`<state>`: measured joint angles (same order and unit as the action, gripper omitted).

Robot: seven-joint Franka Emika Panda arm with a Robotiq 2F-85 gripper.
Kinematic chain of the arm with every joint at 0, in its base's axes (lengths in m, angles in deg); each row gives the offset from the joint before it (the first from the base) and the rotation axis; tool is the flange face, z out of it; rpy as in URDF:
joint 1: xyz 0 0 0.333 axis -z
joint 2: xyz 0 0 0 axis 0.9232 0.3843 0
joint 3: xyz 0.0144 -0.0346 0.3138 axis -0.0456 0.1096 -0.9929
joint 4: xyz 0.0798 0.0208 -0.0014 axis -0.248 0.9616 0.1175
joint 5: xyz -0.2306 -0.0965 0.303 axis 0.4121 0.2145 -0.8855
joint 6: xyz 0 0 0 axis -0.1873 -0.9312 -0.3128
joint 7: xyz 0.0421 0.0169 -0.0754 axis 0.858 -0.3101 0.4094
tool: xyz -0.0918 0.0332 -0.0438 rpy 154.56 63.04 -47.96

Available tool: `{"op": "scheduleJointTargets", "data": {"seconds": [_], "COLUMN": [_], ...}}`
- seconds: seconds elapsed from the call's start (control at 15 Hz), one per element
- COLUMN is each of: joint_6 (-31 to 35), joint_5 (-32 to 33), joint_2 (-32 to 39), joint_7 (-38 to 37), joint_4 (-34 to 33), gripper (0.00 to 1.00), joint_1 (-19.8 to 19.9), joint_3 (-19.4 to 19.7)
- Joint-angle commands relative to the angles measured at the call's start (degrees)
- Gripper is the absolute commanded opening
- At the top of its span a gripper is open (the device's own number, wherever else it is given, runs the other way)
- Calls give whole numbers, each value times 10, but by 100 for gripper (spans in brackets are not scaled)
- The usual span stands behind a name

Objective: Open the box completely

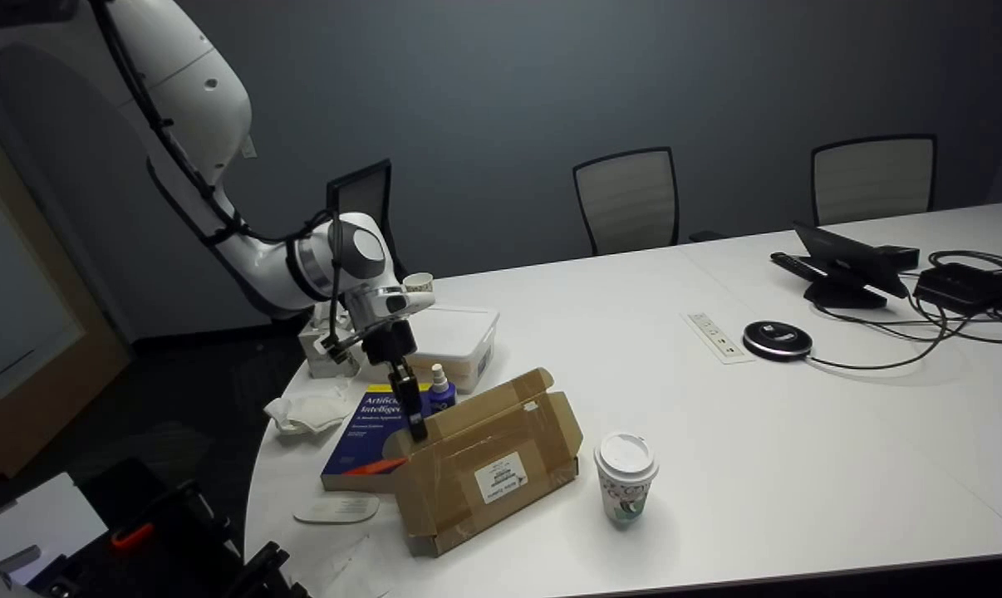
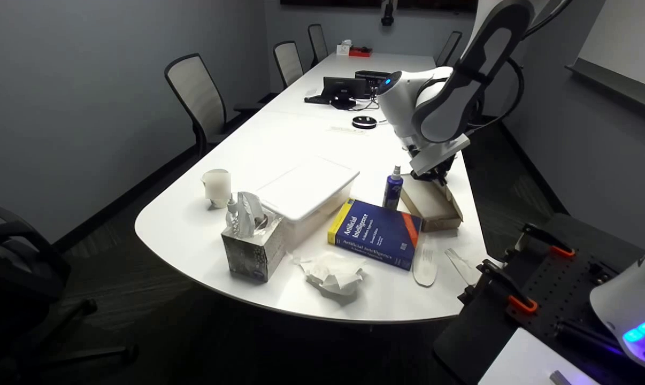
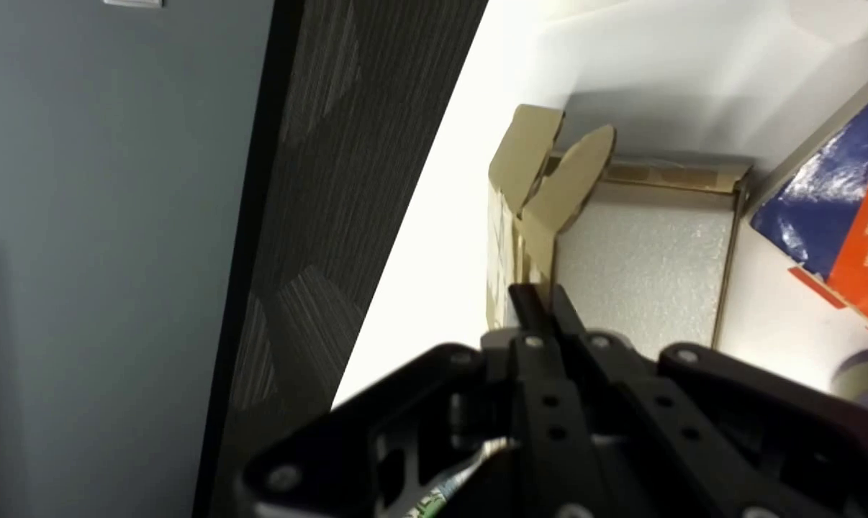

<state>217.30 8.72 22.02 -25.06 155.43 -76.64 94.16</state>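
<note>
The tan-brown cardboard box (image 1: 459, 498) lies on the table near its edge; it also shows in an exterior view (image 2: 441, 222) and in the wrist view (image 3: 643, 266). Its lid is raised steeply, with the pale label (image 1: 501, 477) facing outward in an exterior view. In the wrist view the grey inside of the box shows, and the lid stands up along one side with rounded end flaps (image 3: 574, 176). My gripper (image 3: 542, 291) is shut on the lid's front flap, with cardboard between its fingertips. The gripper also shows in an exterior view (image 1: 418, 433).
A dark blue book (image 2: 378, 232) with an orange stripe and a purple spray bottle (image 2: 392, 188) stand close beside the box. A lidded paper cup (image 1: 626, 477) stands on the table near the box. A white-lidded container (image 2: 307, 187), tissue box (image 2: 253, 246) and crumpled paper (image 2: 333, 272) are nearby.
</note>
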Motion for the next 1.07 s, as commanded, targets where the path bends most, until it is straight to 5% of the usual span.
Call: {"op": "scheduleJointTargets", "data": {"seconds": [0.0,0.53,1.0], "joint_6": [53,189,215], "joint_5": [-13,-37,-60], "joint_2": [-70,-147,-183], "joint_7": [14,55,126], "joint_4": [73,167,192], "gripper": [1,1,1], "joint_1": [38,96,109], "joint_3": [-6,9,13]}}
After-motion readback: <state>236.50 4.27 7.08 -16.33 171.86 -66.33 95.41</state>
